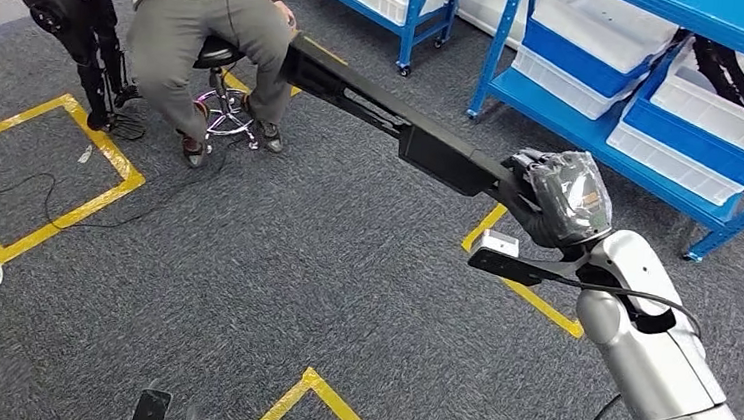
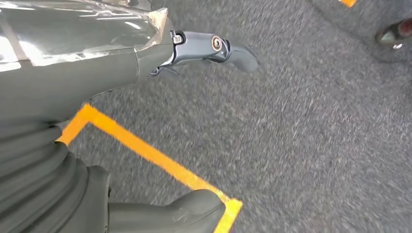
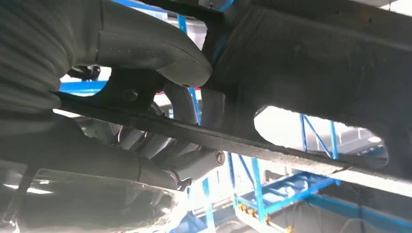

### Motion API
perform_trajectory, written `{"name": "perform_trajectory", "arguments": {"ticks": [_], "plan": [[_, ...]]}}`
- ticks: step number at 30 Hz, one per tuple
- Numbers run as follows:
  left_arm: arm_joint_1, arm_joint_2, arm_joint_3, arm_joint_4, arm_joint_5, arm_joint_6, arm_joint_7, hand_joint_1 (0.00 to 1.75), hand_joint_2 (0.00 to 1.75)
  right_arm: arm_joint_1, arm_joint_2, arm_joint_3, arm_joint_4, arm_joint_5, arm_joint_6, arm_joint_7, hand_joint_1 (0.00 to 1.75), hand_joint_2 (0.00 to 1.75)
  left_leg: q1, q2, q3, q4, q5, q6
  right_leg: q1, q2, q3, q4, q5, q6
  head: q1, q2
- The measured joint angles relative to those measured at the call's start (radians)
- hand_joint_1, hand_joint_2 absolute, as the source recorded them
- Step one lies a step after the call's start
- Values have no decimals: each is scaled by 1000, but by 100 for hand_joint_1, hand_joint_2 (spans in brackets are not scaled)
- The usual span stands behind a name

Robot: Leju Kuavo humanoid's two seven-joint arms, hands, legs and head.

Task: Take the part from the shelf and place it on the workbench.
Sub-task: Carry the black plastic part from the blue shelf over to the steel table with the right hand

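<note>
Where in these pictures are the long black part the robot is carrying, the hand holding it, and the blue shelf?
long black part (image 1: 433,150): head view, on its boxy middle section.
right hand (image 1: 558,197): head view, on the plastic-covered back of the hand gripping the part's end.
blue shelf (image 1: 595,135): head view, on the lower shelf's front edge.

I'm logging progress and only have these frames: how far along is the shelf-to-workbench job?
Done: the long black part is off the blue shelf. In hand: the right hand grips one end, carrying it above the grey carpet; the left hand holds nothing. Left: placing it on the workbench.
</note>
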Motion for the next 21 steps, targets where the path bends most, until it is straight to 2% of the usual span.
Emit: {"name": "perform_trajectory", "arguments": {"ticks": [1, 2, 3, 5, 6, 8, 13, 21], "plan": [[2, -1, 0, 0, -2, -10, 0, 0, 175, 7, -3, 0, 0, -2, 0, 0, 175, 175, -1, -11, 0, 0, 0, 0, 1, 6, -25, 44, -10, 3, 0, 0], [5, -1, 0, 1, -7, -19, 0, 0, 175, 16, -5, -1, 0, -4, -1, -1, 175, 175, -2, -29, 0, 0, 0, 0, 1, 17, -24, 30, 4, 10, 0, 0], [8, -2, 0, 1, -12, -27, 0, 0, 175, 25, -9, -3, 0, -8, -2, -2, 175, 175, -5, -48, 0, 1, 1, -1, 4, 30, -15, -2, 24, 12, 0, 0], [15, -1, 1, 1, -21, -27, 0, 0, 175, 33, -11, -7, 0, -14, -4, -3, 175, 175, -10, -72, -1, 3, 1, -6, 9, 45, 49, -146, 88, 8, -1, 0], [19, -1, 3, 0, -19, -29, 0, 0, 175, 35, -12, -9, -1, -15, -4, -4, 175, 175, -11, -75, -3, 3, 1, -5, 10, 47, 58, -164, 94, 1, -1, 0], [30, 1, 11, -4, -14, -35, 0, 0, 175, 39, -12, -10, -3, -15, -5, -5, 175, 175, -10, -73, -3, 0, 2, -3, 7, 45, 60, -167, 98, -4, -2, 0], [37, 3, 29, -14, -18, -30, 0, 0, 175, 42, -11, -10, -7, -15, -5, -8, 175, 175, -7, -68, 6, -23, 12, -18, 8, 48, 61, -176, 106, -17, -2, 0], [46, 5, 43, -14, -19, -26, 0, 0, 175, 45, -7, -10, -9, -15, -5, -10, 175, 175, -7, -67, 30, -60, 26, -28, 8, 48, 79, -204, 118, -30, -2, 0]]}}
